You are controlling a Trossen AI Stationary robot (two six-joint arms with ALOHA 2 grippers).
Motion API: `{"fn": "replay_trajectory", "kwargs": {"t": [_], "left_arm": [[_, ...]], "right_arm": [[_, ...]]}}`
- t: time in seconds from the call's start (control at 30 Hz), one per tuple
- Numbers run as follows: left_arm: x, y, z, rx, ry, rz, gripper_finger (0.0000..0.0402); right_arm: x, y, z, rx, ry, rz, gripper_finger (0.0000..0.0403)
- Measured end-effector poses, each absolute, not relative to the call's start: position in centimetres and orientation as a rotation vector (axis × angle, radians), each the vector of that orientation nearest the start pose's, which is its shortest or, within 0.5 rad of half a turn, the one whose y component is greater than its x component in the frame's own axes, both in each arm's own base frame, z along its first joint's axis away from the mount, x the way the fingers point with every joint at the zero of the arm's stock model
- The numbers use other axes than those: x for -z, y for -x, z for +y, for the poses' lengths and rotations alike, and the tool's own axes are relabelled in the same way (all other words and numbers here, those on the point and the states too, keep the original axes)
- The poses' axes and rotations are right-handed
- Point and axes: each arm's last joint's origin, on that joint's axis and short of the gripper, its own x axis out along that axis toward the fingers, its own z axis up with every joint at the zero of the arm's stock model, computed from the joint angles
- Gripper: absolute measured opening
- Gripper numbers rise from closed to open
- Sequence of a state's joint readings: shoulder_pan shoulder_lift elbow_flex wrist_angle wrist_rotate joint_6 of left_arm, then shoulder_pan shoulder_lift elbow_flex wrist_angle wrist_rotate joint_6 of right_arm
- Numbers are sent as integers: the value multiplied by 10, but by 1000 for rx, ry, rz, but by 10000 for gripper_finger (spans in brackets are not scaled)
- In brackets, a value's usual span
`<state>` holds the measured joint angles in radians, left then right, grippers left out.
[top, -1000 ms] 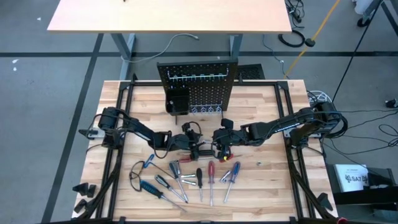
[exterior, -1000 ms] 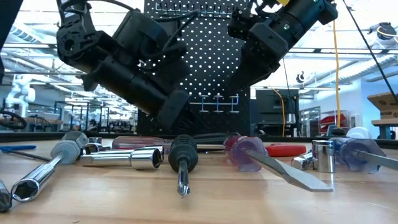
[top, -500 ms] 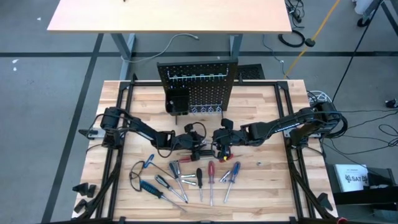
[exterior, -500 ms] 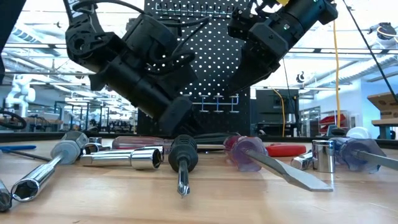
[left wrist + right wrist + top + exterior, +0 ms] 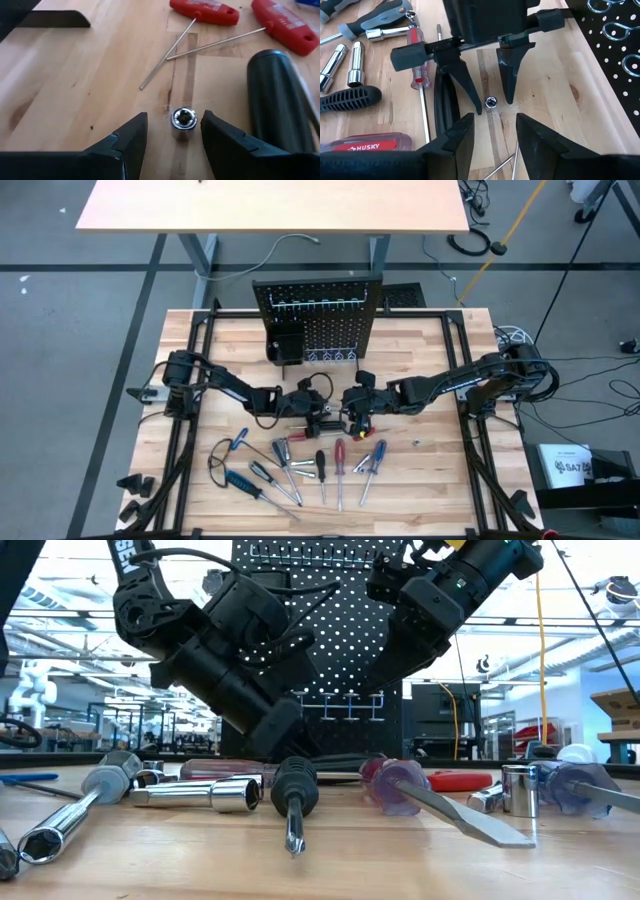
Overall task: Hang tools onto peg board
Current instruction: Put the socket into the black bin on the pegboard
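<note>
A small silvery socket [image 5: 184, 118] stands on end on the table [image 5: 430, 380], in front of the black peg board [image 5: 318, 320]. My left gripper [image 5: 174, 115] is low over the table and open. Its fingers stand on either side of the socket [image 5: 491, 102] without touching it. My right gripper [image 5: 494, 125] faces it from the table's right, higher up and open, with nothing between its fingers. Two red T-handled hex keys [image 5: 205, 11] lie under it. Other tools [image 5: 300, 465] lie in a row toward the near edge.
A black screwdriver handle [image 5: 280, 100] lies right beside my left gripper's finger. A red-handled screwdriver [image 5: 417, 55], sockets [image 5: 355, 62] and a black grip [image 5: 350, 97] lie nearby. Hooks [image 5: 620, 35] stick out of the peg board. Bare wood [image 5: 430, 450] lies at the right.
My left arm's wrist has swung a little toward the table's right, and its gripper has turned and tipped about its fingertips. The gripper has stayed low and open. My right gripper and the tools have kept still.
</note>
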<state>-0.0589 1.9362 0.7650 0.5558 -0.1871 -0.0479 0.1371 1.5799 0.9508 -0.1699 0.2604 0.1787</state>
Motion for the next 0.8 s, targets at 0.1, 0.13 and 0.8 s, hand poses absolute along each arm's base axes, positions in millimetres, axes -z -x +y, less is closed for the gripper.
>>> {"fn": "replay_trajectory", "kwargs": {"t": [0.1, 0.13, 0.8], "left_arm": [[-92, -343, -15, -131, -27, 609, 187], [-92, -343, -15, -128, -27, 608, 187], [-92, -344, -7, -109, -4, 608, 187]], "right_arm": [[-203, -321, 37, 186, -12, 769, 137], [-203, -321, 37, 186, -12, 769, 137], [-203, -321, 37, 186, -12, 769, 137]]}}
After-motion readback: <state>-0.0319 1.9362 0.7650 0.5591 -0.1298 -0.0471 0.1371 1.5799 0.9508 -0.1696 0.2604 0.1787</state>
